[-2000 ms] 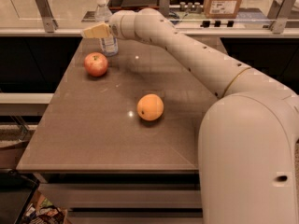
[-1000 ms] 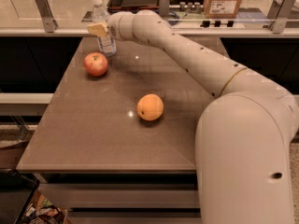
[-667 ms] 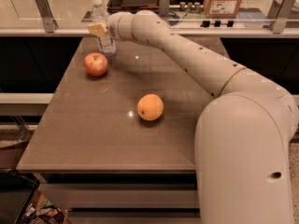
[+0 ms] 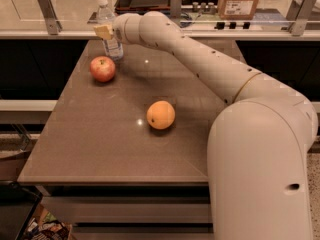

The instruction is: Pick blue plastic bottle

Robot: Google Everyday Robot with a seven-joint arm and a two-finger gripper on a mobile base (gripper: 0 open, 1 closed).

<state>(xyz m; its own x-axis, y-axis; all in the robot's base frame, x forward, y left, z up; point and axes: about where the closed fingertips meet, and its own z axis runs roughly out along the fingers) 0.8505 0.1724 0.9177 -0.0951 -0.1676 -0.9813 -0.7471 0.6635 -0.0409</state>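
Little has shifted: gripper (image 4: 106, 32) stays at the bottle's (image 4: 105, 14) middle, seemingly placed for lifting; apple (image 4: 102, 68) near it, camera-side, on the bench (image 4: 100, 154). The gripper has closed on the bottle.

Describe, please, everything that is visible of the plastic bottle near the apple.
The blue plastic bottle is small, of clear plastic, with a white cap and a pale label on its lower body. It is upright at the far left part of the table, just behind the red apple and apart from it. The gripper is at its middle, covering part of it.
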